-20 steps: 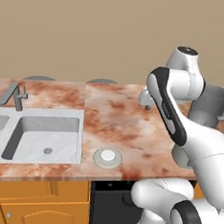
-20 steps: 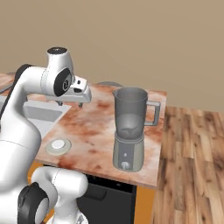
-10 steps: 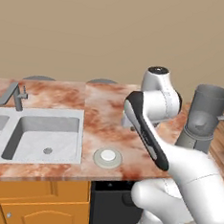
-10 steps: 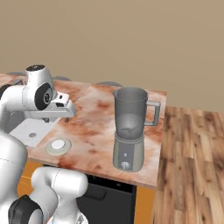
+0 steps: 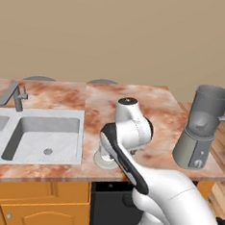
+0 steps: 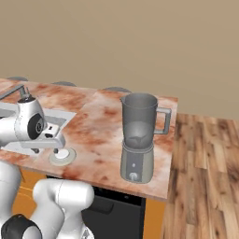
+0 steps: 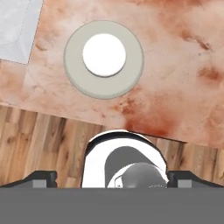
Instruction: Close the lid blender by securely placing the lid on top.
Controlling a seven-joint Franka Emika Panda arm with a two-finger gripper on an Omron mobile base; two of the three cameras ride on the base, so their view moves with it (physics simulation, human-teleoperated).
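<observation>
Lid (image 7: 104,59) lies flat on the counter (image 7: 183,70), near the front edge, just right of the sink (image 5: 40,134). Pale grey-green rim, white raised centre facing up. In the left base view much of the lid (image 5: 100,160) shows, the rest behind the arm. In the right base view the lid (image 6: 63,156) sits below the hand.

Gripper (image 6: 45,150) hangs above the lid, pointing down, not touching it. In the hand view the two finger tips (image 7: 41,178) stand far apart at the bottom corners, so the jaws are wide and hold nothing. The lid sits in the upper part of that view, left of centre, clear of both tips.

Blender (image 5: 203,127) stands upright at the right end of the counter, well apart from the lid. Jar mouth is uncovered. Handle points away from the sink; small white knob on the base faces the counter's front edge. Same blender (image 6: 139,137) in the right base view, near the counter's corner, wood floor (image 6: 205,177) beyond.

Faucet (image 5: 13,95) stands behind the sink. Orange cabinet doors (image 5: 34,206) below the counter, a dark panel (image 5: 111,208) beside them under the lid's spot.
</observation>
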